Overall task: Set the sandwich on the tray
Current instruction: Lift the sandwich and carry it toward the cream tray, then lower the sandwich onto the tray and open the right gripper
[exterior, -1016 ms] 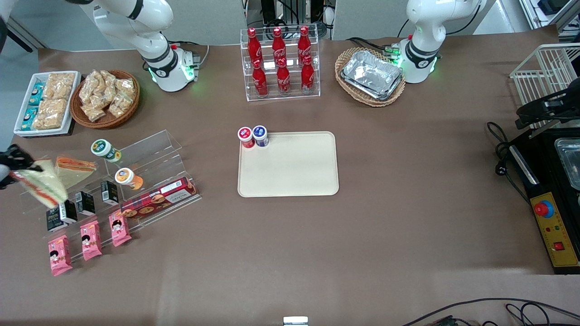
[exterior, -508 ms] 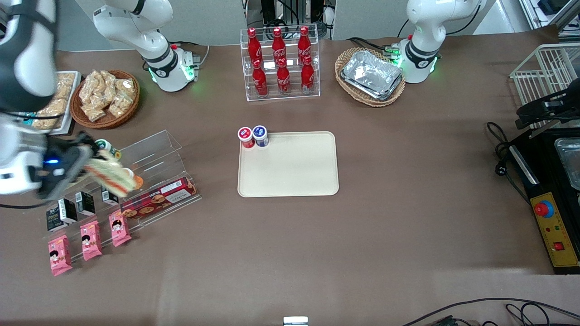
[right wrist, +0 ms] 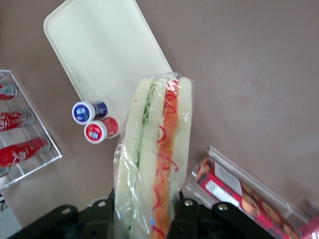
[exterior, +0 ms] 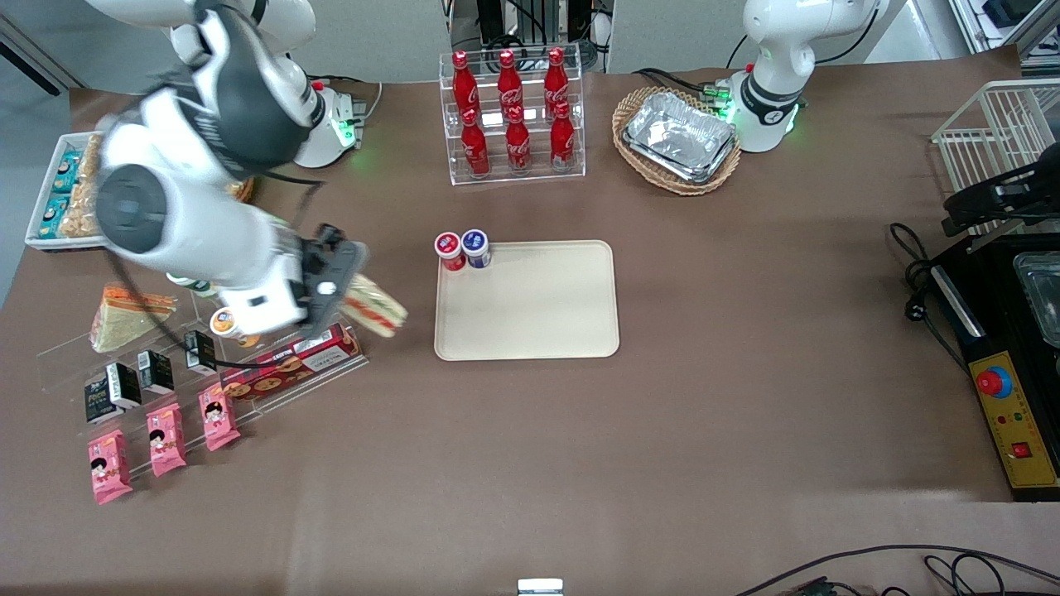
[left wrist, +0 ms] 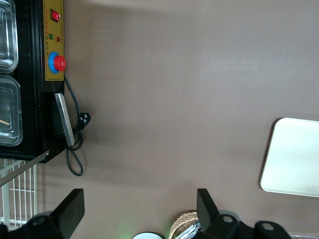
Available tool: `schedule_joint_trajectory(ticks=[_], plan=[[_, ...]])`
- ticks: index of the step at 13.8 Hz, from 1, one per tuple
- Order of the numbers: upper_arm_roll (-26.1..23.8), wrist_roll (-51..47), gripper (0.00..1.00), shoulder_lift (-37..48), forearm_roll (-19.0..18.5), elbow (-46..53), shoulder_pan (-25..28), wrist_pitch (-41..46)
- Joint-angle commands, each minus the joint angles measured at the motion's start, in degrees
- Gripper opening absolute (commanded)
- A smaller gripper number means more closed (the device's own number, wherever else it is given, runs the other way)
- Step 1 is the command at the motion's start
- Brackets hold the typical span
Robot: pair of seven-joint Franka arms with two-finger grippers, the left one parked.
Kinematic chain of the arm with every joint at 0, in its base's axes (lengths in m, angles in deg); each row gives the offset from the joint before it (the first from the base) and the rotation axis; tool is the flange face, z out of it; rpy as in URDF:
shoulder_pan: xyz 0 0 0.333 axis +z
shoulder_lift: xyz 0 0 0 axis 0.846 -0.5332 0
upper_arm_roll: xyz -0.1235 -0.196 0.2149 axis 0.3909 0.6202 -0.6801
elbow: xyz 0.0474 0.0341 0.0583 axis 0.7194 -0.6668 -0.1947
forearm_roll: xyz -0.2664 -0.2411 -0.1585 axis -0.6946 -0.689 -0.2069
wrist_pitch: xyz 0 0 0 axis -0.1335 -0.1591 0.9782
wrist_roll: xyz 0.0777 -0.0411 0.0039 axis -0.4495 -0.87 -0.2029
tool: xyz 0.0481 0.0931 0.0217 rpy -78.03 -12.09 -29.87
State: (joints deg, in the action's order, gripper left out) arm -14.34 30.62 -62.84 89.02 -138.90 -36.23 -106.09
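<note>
My right gripper (exterior: pixel 348 285) is shut on the sandwich (exterior: pixel 375 306), a clear-wrapped wedge of white bread with a red-orange and green filling stripe. I hold it above the table between the clear display stand and the tray. In the right wrist view the sandwich (right wrist: pixel 154 154) stands between the gripper's (right wrist: pixel 145 219) two black fingers. The cream-beige tray (exterior: pixel 530 302) lies flat in the middle of the table, toward the parked arm's end from the sandwich; it also shows in the right wrist view (right wrist: pixel 104 47) and the left wrist view (left wrist: pixel 294 159).
Two small jars, red-lidded (exterior: pixel 448 248) and blue-lidded (exterior: pixel 475 246), stand at the tray's corner. A tan-bread sandwich (exterior: pixel 124 310), a biscuit box (exterior: pixel 290 364) and small cartons sit on the clear stand. A cola bottle rack (exterior: pixel 513 116) and a foil-tray basket (exterior: pixel 677 136) stand farther back.
My right arm has swung from the working arm's end of the table over the display stand toward the tray, carrying the sandwich with it. The tan-bread sandwich is uncovered again.
</note>
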Motion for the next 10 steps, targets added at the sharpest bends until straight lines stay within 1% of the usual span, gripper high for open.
schedule_joint_trajectory(ticks=[1,5,7,10], plan=[[-0.4,-0.2,0.26,-4.8,1.5,0.2,4.9,-7.3],[-0.4,-0.1,0.26,-11.6,1.1,0.0,13.0,-16.6],[-0.4,-0.4,0.26,-14.6,1.0,0.0,15.7,-21.0],[-0.2,-0.5,0.26,-18.3,-0.1,-0.1,19.7,-25.5]])
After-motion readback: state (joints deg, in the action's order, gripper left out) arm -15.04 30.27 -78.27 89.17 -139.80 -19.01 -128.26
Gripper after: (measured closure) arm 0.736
